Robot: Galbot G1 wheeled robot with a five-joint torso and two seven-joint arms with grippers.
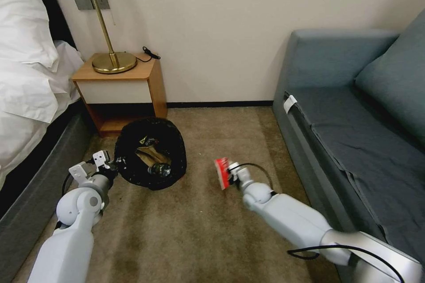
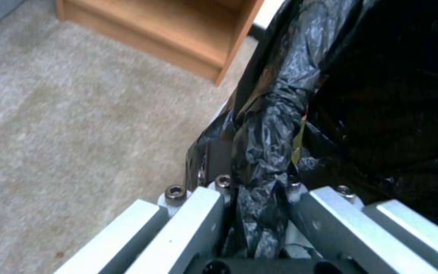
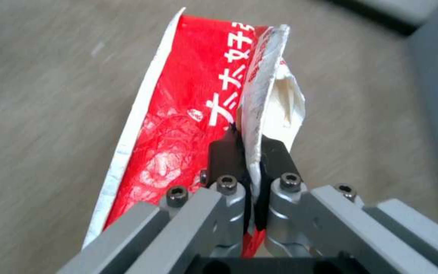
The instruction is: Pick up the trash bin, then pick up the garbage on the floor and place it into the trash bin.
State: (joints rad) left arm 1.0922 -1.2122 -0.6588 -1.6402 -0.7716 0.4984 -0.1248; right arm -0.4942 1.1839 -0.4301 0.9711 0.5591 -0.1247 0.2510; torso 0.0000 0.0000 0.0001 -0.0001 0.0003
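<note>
arms: glossy pale grey-white shells, rounded joints | cables: thin black, one looping by each wrist, another along right forearm | left pincer (image 1: 102,162): white blocky plates | right pincer (image 3: 249,152): silver-grey angular links, dark hex-socket screws, black finger pads (image 3: 222,156)

a bedroom: bed (image 1: 31,75), lamp (image 1: 95,13) on nightstand (image 1: 128,84), sofa (image 1: 354,115), carpet (image 1: 199,230).

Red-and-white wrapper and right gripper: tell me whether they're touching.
Touching. The right wrist view shows the right gripper with its dark pads pinched shut on a fold of the red-and-white wrapper, above the carpet.
</note>
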